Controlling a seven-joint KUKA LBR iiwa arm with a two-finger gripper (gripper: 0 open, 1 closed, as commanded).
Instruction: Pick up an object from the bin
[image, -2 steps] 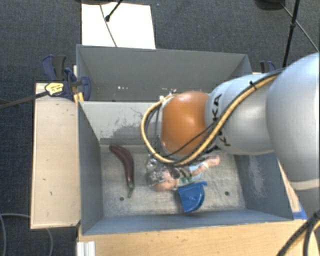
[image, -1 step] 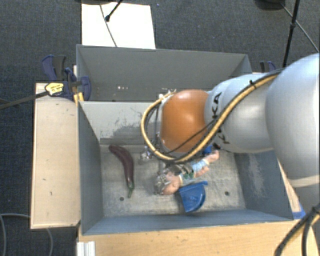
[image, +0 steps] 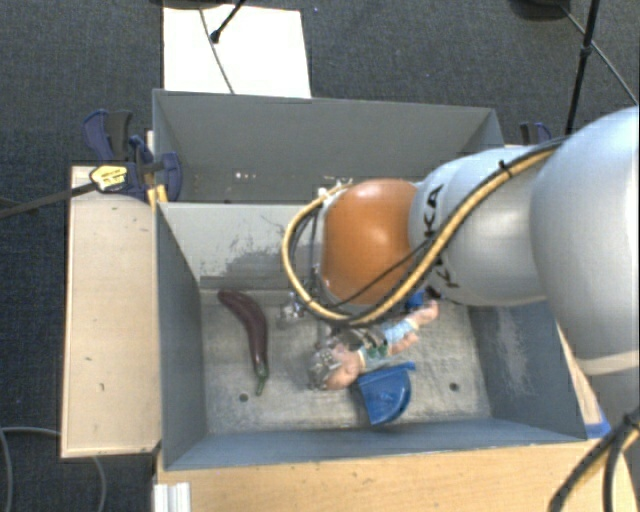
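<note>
My claw down low by a small doll, mid-bin

It sits on the side of the doll nearer the back wall, under my orange wrist cover. I cannot tell whether it is apart or together. A blue cap lies just beside the doll, and a dark purple eggplant lies well apart toward the view's left.

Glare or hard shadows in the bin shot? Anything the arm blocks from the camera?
Camera view: soft, even light, no hard shadows on the bin floor. Camera view: mild sheen on the orange wrist cover and the pale arm link, nothing washed out. Camera view: the arm covers part of the doll, while the dark aubergine toy and blue piece lie clear of it.
</note>
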